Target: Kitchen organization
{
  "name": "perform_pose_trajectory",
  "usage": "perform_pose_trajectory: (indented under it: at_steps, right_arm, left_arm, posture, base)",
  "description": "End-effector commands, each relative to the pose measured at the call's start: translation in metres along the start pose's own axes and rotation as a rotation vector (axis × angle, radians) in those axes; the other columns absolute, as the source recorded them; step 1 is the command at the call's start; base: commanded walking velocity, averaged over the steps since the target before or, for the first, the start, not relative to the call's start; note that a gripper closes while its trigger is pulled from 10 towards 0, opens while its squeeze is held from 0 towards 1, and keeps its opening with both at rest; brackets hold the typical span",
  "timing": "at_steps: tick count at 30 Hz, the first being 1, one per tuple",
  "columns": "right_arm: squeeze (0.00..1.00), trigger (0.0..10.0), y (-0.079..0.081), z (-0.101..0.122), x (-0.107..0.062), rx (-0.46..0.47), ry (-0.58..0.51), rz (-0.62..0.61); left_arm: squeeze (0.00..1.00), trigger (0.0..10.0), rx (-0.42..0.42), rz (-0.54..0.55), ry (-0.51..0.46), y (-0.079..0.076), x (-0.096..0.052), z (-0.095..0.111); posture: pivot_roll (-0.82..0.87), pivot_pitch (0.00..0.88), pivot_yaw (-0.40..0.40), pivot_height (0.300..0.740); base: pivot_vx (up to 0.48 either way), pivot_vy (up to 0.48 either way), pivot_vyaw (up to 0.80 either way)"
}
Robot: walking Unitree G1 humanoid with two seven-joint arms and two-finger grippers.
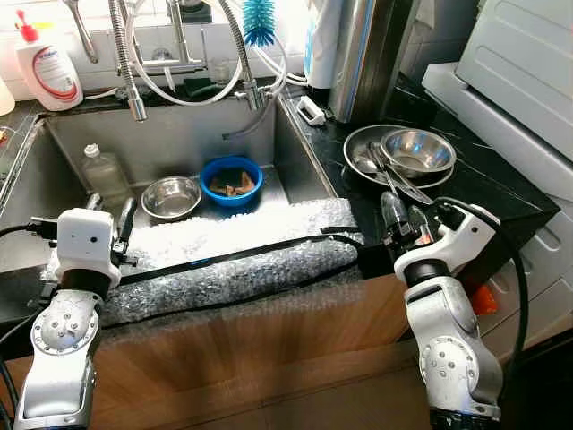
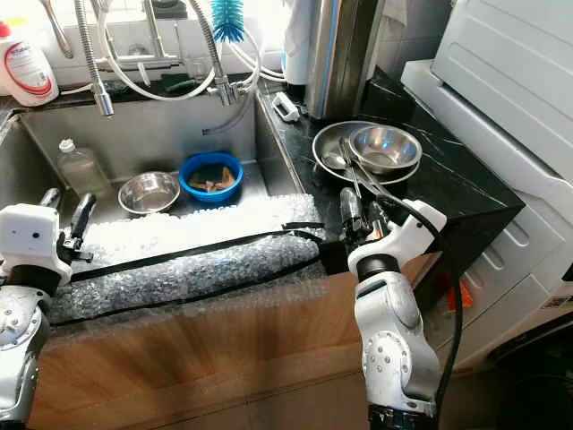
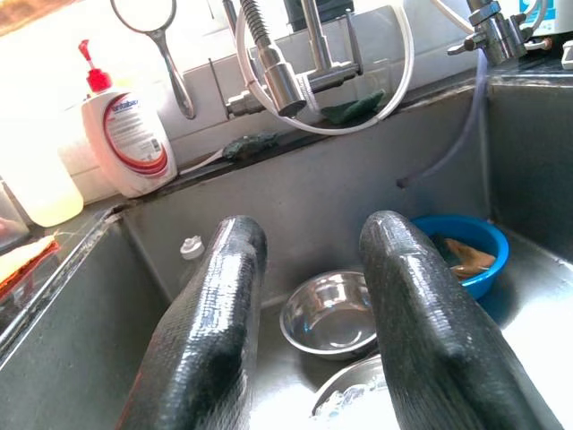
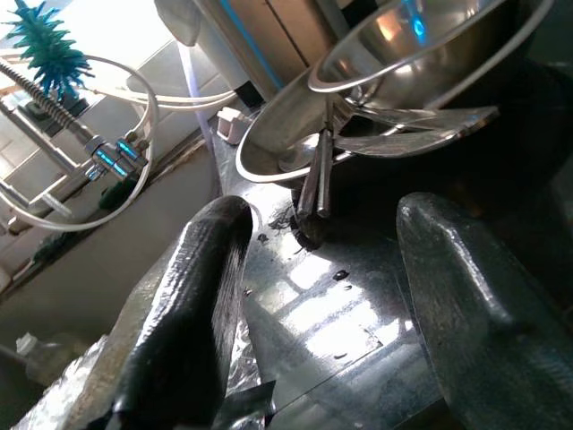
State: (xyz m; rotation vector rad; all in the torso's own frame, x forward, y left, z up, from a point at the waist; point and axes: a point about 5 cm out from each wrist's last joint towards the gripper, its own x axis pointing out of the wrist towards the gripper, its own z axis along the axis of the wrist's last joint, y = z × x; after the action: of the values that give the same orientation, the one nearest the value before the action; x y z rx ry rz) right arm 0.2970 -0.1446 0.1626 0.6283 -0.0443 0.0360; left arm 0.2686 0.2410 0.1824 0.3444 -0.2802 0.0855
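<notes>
Head views: a steel sink (image 1: 54, 148) sunk in a black marbled counter (image 1: 501, 184), its front edge draped with a lumpy sheet of bubble wrap (image 1: 242, 255) crossed by a thin black strap (image 1: 233, 255). In the basin sit a small round steel bowl (image 1: 171, 197), a blue plastic bowl (image 1: 231, 179) with brownish scraps inside, and a clear plastic bottle (image 1: 103, 175) standing upright near the left wall. A white soap bottle (image 1: 49, 72) with a red pump stands on the back ledge beside coiled metal faucet hoses (image 1: 125, 63); a blue bristle brush (image 1: 260, 22) pokes up behind. On the counter to the right, a wide shallow steel pan (image 1: 367, 166) holds a smaller shiny bowl (image 1: 417, 150) and a few flat utensils (image 1: 389, 179). The left gripper (image 1: 112, 222) hovers over the bubble wrap at the sink's front left; the right gripper (image 1: 403, 219) rests above the counter edge just in front of the pan. Left wrist view: two glossy, textured black fingers (image 3: 215, 331) spread apart, nothing between them, aimed at the steel bowl and blue bowl in the basin. Right wrist view: black fingers (image 4: 192, 305) held wide and empty, pointed at the pan rim, with a dark-handled utensil (image 4: 315, 193) sticking out over wet counter.
</notes>
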Motion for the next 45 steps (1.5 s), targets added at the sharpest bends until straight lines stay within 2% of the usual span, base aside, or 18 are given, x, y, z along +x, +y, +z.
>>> perform_pose_trajectory:
  at_steps: [1, 21, 22, 23, 24, 25, 26, 27, 28, 29, 44, 45]
  right_arm:
    - [0.0, 10.0, 0.0, -0.002, 0.002, 0.048, 0.014, -0.021]
    - [0.0, 10.0, 0.007, 0.005, 0.018, 0.051, -0.03, 0.003]
    - [0.0, 9.2, 0.007, 0.006, 0.019, 0.056, -0.036, -0.001]
    - [0.0, 4.9, 0.007, 0.007, 0.02, 0.063, -0.043, -0.007]
    - [0.0, 4.9, 0.007, 0.007, 0.02, 0.066, -0.044, -0.009]
    - [0.0, 1.7, 0.007, 0.007, 0.021, 0.064, -0.042, -0.008]
    - [0.0, 2.1, 0.007, 0.007, 0.021, 0.063, -0.041, -0.008]
    - [0.0, 4.4, 0.006, 0.007, 0.021, 0.056, -0.04, -0.011]
    - [0.0, 4.4, 0.006, 0.007, 0.021, 0.052, -0.038, -0.013]
    - [0.0, 10.0, 0.005, 0.006, 0.022, 0.036, -0.036, -0.02]
    - [0.0, 10.0, 0.006, 0.003, 0.025, 0.072, -0.029, -0.023]
    - [0.0, 9.2, 0.006, 0.003, 0.025, 0.075, -0.029, -0.023]
  left_arm:
    - [0.0, 10.0, 0.006, 0.007, -0.018, 0.001, 0.0, 0.005]
    - [0.0, 10.0, 0.023, -0.002, -0.019, 0.001, 0.0, 0.005]
    - [0.0, 10.0, 0.024, -0.002, -0.019, 0.001, 0.0, 0.004]
    - [0.0, 10.0, 0.024, -0.003, -0.018, 0.0, -0.001, 0.004]
    - [0.0, 10.0, 0.024, -0.004, -0.018, 0.0, -0.001, 0.004]
    - [0.0, 10.0, 0.024, -0.003, -0.018, 0.0, 0.0, 0.004]
    - [0.0, 10.0, 0.024, -0.003, -0.018, 0.0, 0.0, 0.004]
    - [0.0, 10.0, 0.024, -0.003, -0.019, 0.0, 0.0, 0.004]
    - [0.0, 10.0, 0.024, -0.003, -0.019, 0.0, 0.0, 0.004]
    - [0.0, 10.0, 0.024, -0.003, -0.018, 0.0, 0.0, 0.004]
    - [0.0, 10.0, 0.025, -0.006, -0.017, 0.001, 0.0, 0.003]
    - [0.0, 10.0, 0.025, -0.005, -0.017, 0.001, 0.0, 0.003]
  posture:
    - [0.04, 0.088, -0.045, 0.74]
    - [0.05, 0.094, -0.04, 0.74]
    - [0.05, 0.094, -0.04, 0.74]
    - [0.05, 0.093, -0.041, 0.74]
    - [0.05, 0.093, -0.041, 0.74]
    - [0.05, 0.094, -0.04, 0.74]
    - [0.05, 0.093, -0.04, 0.74]
    - [0.05, 0.093, -0.04, 0.74]
    - [0.05, 0.093, -0.04, 0.74]
    - [0.05, 0.093, -0.04, 0.74]
    - [0.05, 0.09, -0.038, 0.74]
    - [0.05, 0.09, -0.038, 0.74]
  base:
    - [0.0, 0.0, 0.0]
    - [0.0, 0.0, 0.0]
    - [0.0, 0.0, 0.0]
    - [0.0, 0.0, 0.0]
    - [0.0, 0.0, 0.0]
    - [0.0, 0.0, 0.0]
    - [0.0, 0.0, 0.0]
    - [0.0, 0.0, 0.0]
    - [0.0, 0.0, 0.0]
    - [0.0, 0.0, 0.0]
    - [0.0, 0.0, 0.0]
    - [0.0, 0.0, 0.0]
